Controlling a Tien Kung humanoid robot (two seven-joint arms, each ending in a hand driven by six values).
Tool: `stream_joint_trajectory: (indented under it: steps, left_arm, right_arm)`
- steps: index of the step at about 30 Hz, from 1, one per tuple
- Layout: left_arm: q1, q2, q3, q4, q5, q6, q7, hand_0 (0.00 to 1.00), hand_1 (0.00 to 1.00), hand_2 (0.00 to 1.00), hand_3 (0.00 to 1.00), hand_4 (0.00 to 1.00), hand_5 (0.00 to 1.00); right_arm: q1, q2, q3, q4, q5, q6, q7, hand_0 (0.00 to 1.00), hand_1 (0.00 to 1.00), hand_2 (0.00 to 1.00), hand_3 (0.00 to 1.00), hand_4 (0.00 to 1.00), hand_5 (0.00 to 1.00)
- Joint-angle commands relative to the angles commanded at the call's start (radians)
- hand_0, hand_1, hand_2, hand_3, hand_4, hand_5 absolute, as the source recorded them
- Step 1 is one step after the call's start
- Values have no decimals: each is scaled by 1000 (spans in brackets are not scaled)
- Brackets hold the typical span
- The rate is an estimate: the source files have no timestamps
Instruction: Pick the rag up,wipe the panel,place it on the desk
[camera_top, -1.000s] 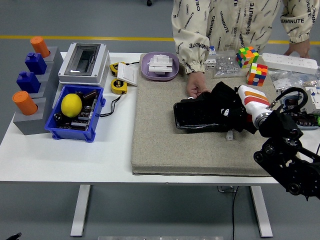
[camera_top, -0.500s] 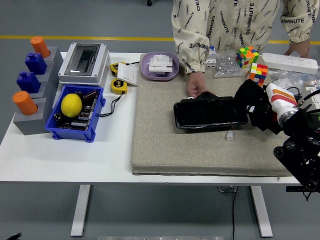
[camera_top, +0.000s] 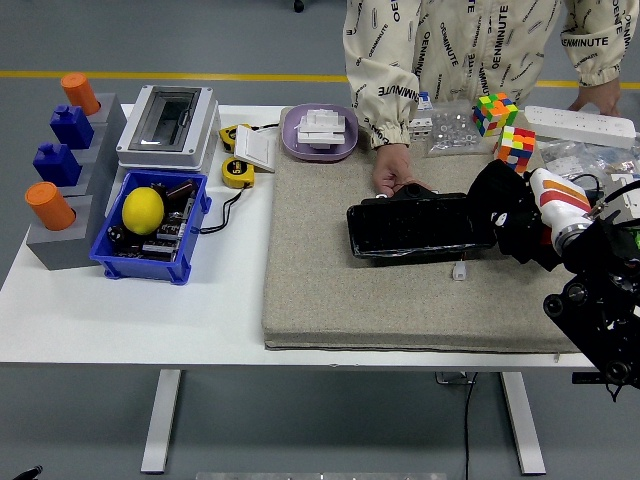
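Note:
A black glossy panel (camera_top: 415, 228) lies flat on the grey felt mat (camera_top: 330, 290). My right hand (camera_top: 522, 222) is at the panel's right end, fingers curled around a black rag (camera_top: 498, 200) that hangs over the panel's edge and hides the fingertips. The hand's white and orange back (camera_top: 556, 193) shows behind the rag. A person's hand (camera_top: 393, 172) rests at the panel's far left corner and holds it down. My left arm is out of view.
Two colour cubes (camera_top: 505, 128), a bag of small parts (camera_top: 450, 130) and a white power strip (camera_top: 580, 125) lie at the back right. A purple bowl (camera_top: 320, 132), tape measures (camera_top: 238, 172), a blue bin (camera_top: 150, 225) with a lemon and a grey box (camera_top: 168, 125) sit to the left.
My right hand has swept the rag rightward across the panel, from its middle to its right end. Over the last half second it has barely moved.

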Motion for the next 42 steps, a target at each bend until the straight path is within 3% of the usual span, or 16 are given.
stream_joint_trajectory:
  steps: [16,24,34,42]
  left_arm:
    - [-4,3,13,-1,-5,0,0,652,663,695,580,675,439]
    - [-4,3,18,1,-7,0,1,652,662,695,580,674,438]
    - [-5,2,24,1,-11,0,1,652,663,695,580,675,438]
    - [-6,3,26,2,-12,0,2,654,663,695,580,675,439]
  right_arm:
    - [26,62,-77,7,13,-5,1,353,453,516,534,850,209]
    - [59,117,-139,16,19,-9,0,353,452,515,534,851,209]
    - [105,182,-277,23,38,-12,1,353,452,515,533,852,207]
    - [133,205,-366,46,50,-12,1,352,452,515,533,852,206]
